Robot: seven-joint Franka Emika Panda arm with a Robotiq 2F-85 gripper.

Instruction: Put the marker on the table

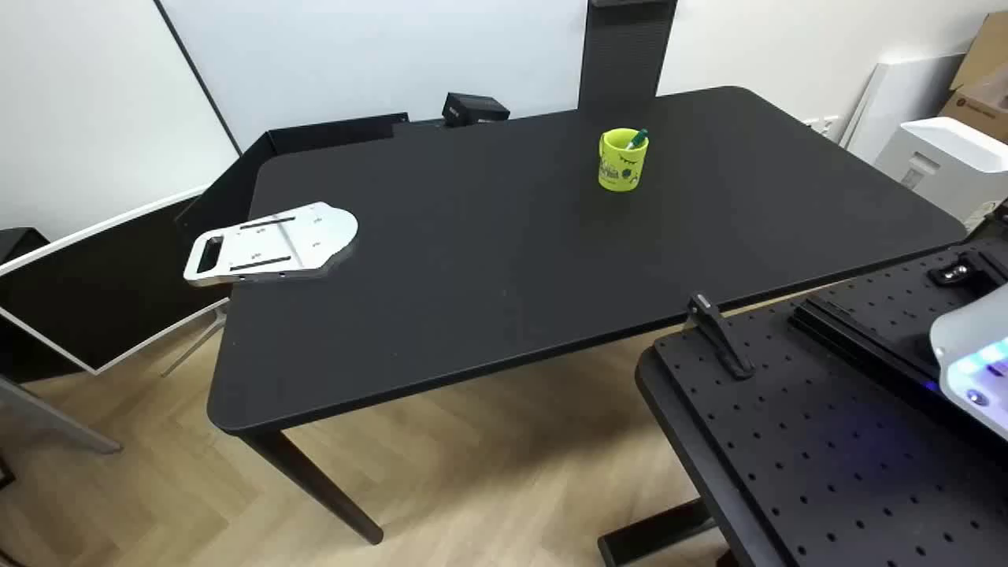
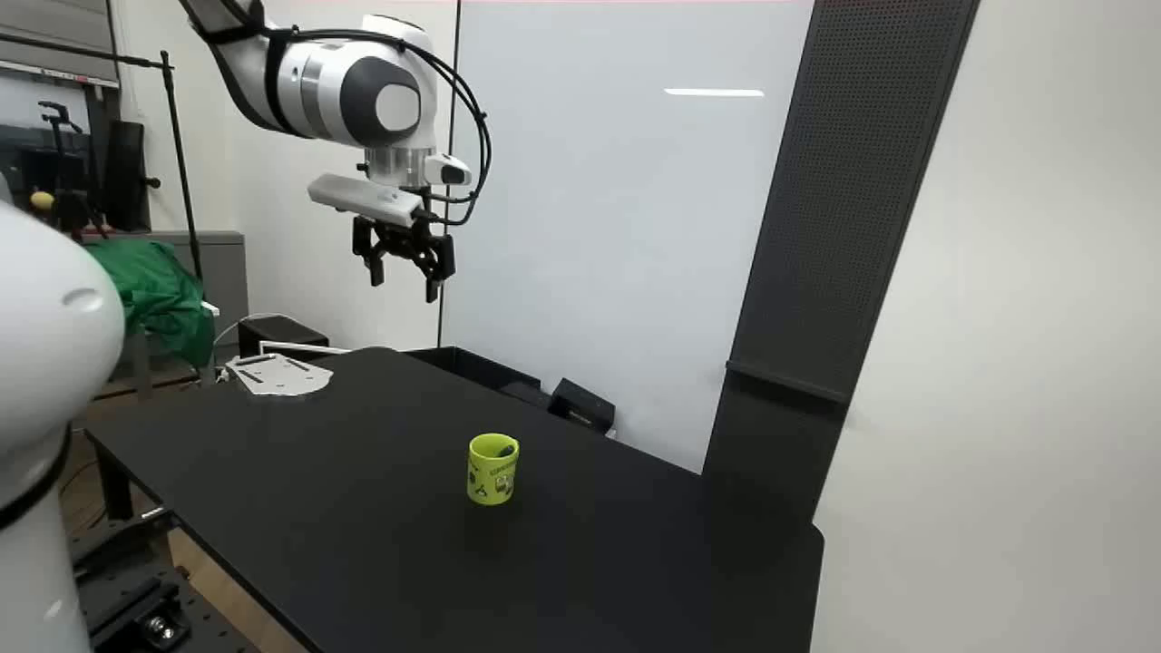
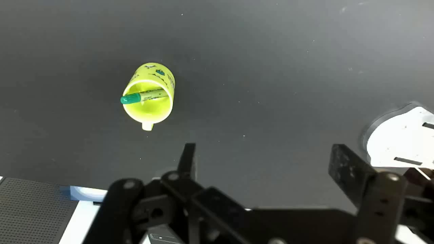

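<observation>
Logged gripper (image 3: 264, 152) nearest the lens in the wrist view, entering from 6 o'clock. Observed fingers (image 3: 350, 171) wide apart, one toward 7 o'clock, one toward 4. Located marker (image 3: 144, 96) at 10 o'clock, leaning inside a yellow-green cup (image 3: 156, 110) upright on the black table (image 3: 257, 67). Recorded its look: teal-green cap, pale yellowish barrel, dark print. Found cap jutting past the cup's rim at 9 o'clock, barrel slanting inward toward 3. Noted cup handle at 6 o'clock and white slotted plate (image 3: 400, 142) at 3.

Logged black perforated board (image 1: 795, 441) in an exterior view, at 4 o'clock, just beside the table. Sighted cup between 1 and 2 o'clock, with the marker's green end over the rim at 2. Noted plate at 9 o'clock, overhanging the table edge.

Logged white robot arm (image 2: 50, 336) foremost in an exterior view, at 9 o'clock and again between 10 and 11. Observed gripper between 9 and 10 o'clock, raised over the table, well apart from the cup, fingers parted. Found cup at 7 o'clock, showing just a dark marker end inside.
</observation>
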